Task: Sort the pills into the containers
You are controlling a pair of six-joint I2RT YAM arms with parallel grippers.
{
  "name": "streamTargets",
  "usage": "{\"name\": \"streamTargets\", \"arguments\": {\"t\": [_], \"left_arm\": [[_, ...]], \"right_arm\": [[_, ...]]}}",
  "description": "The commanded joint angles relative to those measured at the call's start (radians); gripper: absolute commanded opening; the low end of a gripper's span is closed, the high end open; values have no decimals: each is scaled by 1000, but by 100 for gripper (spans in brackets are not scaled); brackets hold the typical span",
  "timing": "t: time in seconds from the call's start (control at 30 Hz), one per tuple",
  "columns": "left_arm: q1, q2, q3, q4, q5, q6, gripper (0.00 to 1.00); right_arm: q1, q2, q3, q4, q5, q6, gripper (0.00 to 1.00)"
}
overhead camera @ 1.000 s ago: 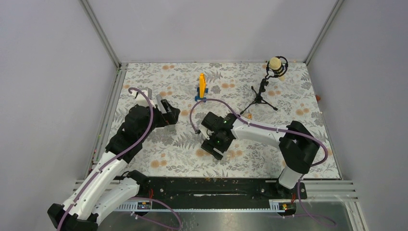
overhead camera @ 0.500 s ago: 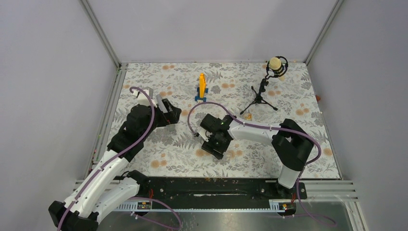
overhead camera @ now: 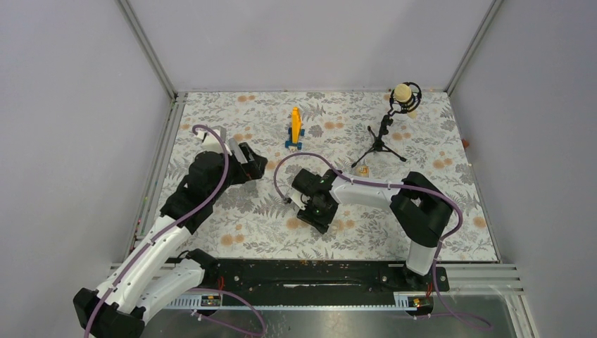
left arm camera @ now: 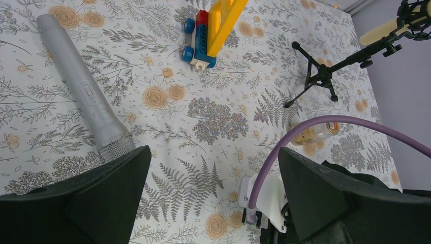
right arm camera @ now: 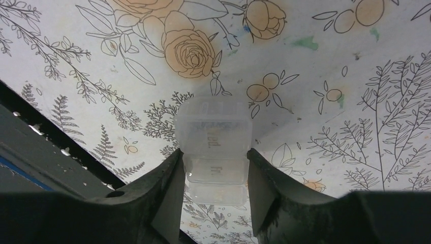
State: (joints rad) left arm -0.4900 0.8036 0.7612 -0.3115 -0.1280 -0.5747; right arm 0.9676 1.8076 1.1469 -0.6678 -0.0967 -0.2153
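In the right wrist view a colourless see-through container (right arm camera: 213,137) with faint lettering stands on the floral mat. My right gripper (right arm camera: 214,165) has closed on it, both fingers pressing its sides. From above, that gripper (overhead camera: 315,210) sits low at the mat's middle. An amber-tan container (left arm camera: 312,133) stands near the microphone stand's feet, small in the top view (overhead camera: 363,170). My left gripper (left arm camera: 213,168) hangs wide open above the mat with nothing between its fingers, at the left-centre from above (overhead camera: 255,167). I cannot make out any loose pills.
A grey microphone lies at the left. An upright orange piece on a blue base (overhead camera: 296,127) stands at the back centre. The microphone stand (overhead camera: 384,137) is at the back right. A black rail (right arm camera: 30,152) runs along the near edge.
The right gripper's jaws have narrowed onto the colourless container, and that arm's elbow has shifted a little left. The left gripper has crept slightly forward, still open.
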Motion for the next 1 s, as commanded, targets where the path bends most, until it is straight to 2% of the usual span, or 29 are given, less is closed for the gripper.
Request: {"name": "streamTargets", "arguments": {"t": [0.0,0.2,0.37,0.47,0.63,0.8,0.97], "left_arm": [[1,13,14,74,14,-12,99],[1,33,1,86,54,-53,98],[1,35,-44,119,117,-135,98],[1,34,-83,157,174,-184,97],[1,64,-104,205,277,-275,93],[1,169,-113,301,455,-379,89],[-1,235,-226,633,573,-552,84]], "right_arm": [[8,-31,43,-23,14,29,43],[-44,-86,93,-25,21,199,43],[-158,-137,133,5,-8,480,45],[-176,-158,157,14,-20,575,45],[-176,-209,129,67,-79,557,45],[-176,-292,70,174,-163,534,46],[-176,-330,78,227,-184,595,48]]}}
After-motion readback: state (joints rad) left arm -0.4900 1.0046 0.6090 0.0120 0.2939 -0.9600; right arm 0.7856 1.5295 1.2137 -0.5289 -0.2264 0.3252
